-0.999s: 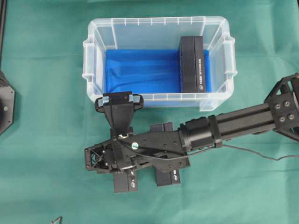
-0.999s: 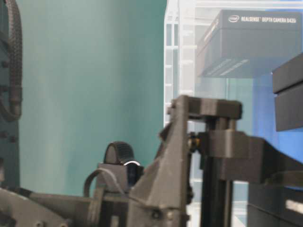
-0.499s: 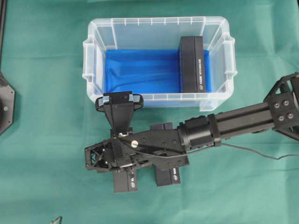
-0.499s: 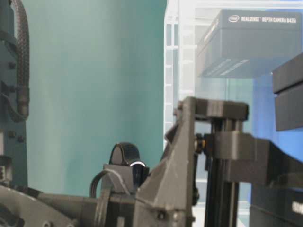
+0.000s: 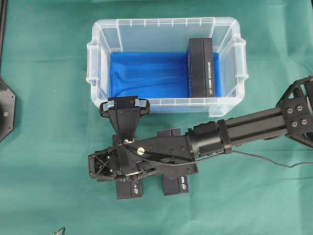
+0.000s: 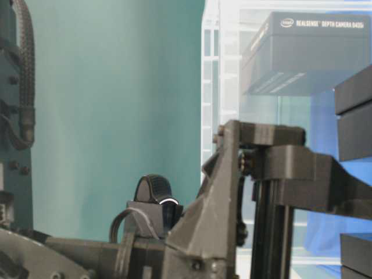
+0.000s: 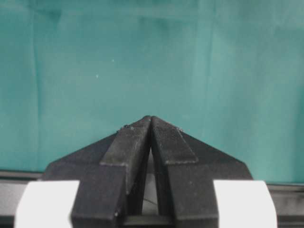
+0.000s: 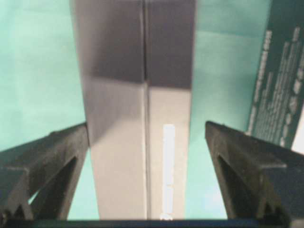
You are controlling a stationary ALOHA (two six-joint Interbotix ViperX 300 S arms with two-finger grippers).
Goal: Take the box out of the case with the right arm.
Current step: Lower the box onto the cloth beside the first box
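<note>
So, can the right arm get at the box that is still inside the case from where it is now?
Probably yes. The case has no lid, and the box stands alone at its right end, top exposed. The right gripper is open over another box on the cloth, so it must rise first.

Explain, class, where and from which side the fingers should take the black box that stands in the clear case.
Grip the black box across its two long faces, coming straight down from above: it stands on edge against the right end of the case, whose walls block any sideways approach.
</note>
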